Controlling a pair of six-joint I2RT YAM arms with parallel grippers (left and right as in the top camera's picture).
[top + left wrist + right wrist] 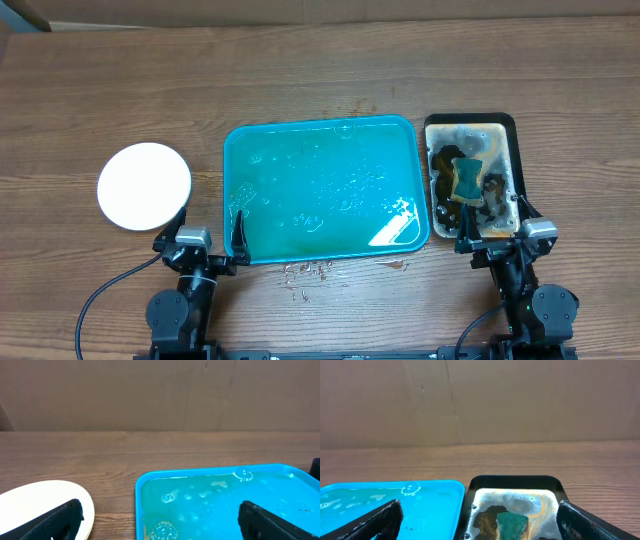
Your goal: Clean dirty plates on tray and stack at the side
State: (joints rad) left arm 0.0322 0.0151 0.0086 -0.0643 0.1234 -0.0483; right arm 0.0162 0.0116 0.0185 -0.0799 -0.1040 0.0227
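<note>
The plates (145, 186) rest on the table (320, 70) ahead and to the left of the left claw (200, 238), appearing from above as one white disc, so their count cannot be told. The left claw is spread fully open and holds nothing; the tray (325, 185), wet with a water film and bubbles, extends ahead and to its right. The right claw (495, 235) is likewise wide open and empty, with the tray ahead on its left and the black basin (470, 119) of dirty water, containing a teal sponge (467, 178), directly ahead of it.
</note>
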